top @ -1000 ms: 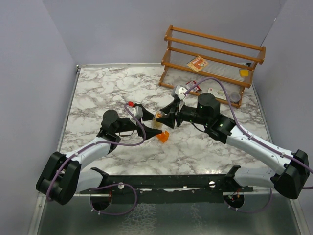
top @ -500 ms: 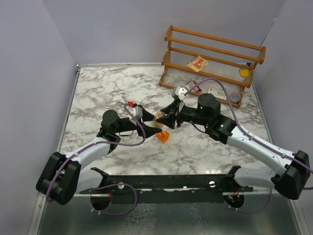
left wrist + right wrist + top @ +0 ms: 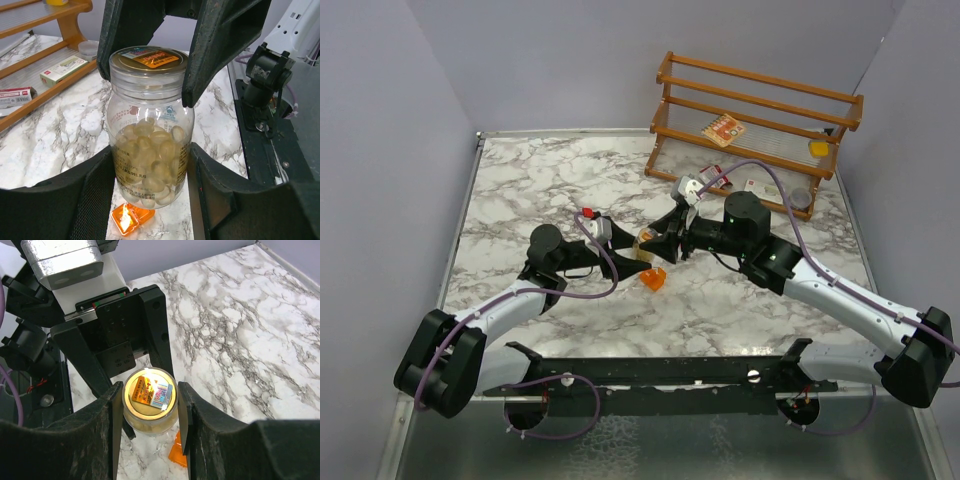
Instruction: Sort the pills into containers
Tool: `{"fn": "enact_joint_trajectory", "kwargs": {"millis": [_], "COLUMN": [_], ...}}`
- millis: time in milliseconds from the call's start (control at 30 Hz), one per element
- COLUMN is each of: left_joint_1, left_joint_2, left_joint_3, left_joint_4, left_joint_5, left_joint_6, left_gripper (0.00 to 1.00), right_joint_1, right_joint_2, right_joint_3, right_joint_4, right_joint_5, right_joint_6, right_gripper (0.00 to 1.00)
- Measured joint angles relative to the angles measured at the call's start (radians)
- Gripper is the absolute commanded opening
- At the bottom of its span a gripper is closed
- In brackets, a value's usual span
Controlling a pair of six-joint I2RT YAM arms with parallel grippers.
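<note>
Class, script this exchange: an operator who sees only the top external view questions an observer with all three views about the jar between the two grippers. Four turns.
Operator: From above I see only a tan speck between the fingers. What is in that jar?
Observer: The left wrist view shows it side on: the clear jar holds pale yellow capsules, and it is over half full.
Operator: Is it closed?
Observer: Yes. The right wrist view looks straight down on a gold lid with an orange label, seated on the jar.
</note>
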Motion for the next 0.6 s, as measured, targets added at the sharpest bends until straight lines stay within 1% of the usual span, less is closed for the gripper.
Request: {"fn": "enact_joint_trajectory", "kwargs": {"millis": [100, 133, 167, 200, 267, 333, 367, 500, 600], "left_joint_1": [0.000, 0.000, 0.000, 0.000, 0.000, -0.001, -0.002, -0.002, -0.002], "left_joint_2": [0.000, 0.000, 0.000, 0.000, 0.000, 0.000, 0.000, 0.000, -0.002], "left_joint_3": [0.000, 0.000, 0.000, 0.000, 0.000, 0.000, 0.000, 0.000, -0.001], "left_joint_4": [0.000, 0.000, 0.000, 0.001, 0.000, 0.000, 0.001, -0.007, -0.010], "left_joint_5": [-0.005, -0.008, -0.011, -0.019, -0.027, -0.032, -0.035, -0.052, -0.064], "left_joint_6": [0.000, 0.000, 0.000, 0.000, 0.000, 0.000, 0.000, 0.000, 0.000], "left_gripper": [0.00, 0.00, 0.00, 0.00, 0.00, 0.00, 0.00, 0.00, 0.00], "right_joint_1": [0.000, 0.000, 0.000, 0.000, 0.000, 0.000, 0.000, 0.000, 0.000], "right_joint_2": [0.000, 0.000, 0.000, 0.000, 0.000, 0.000, 0.000, -0.014, -0.055], "right_joint_3": [0.000, 0.000, 0.000, 0.000, 0.000, 0.000, 0.000, 0.000, 0.000], "right_joint_4": [0.001, 0.001, 0.002, 0.002, 0.002, 0.003, 0.004, 0.016, 0.029], "right_joint_5": [0.000, 0.000, 0.000, 0.000, 0.000, 0.001, 0.002, 0.025, 0.048], "right_joint_6": [0.000, 0.000, 0.000, 0.000, 0.001, 0.003, 0.005, 0.006, 0.010], "right_gripper": [0.01, 0.02, 0.07, 0.16, 0.46, 0.79, 0.87, 0.89, 0.89]}}
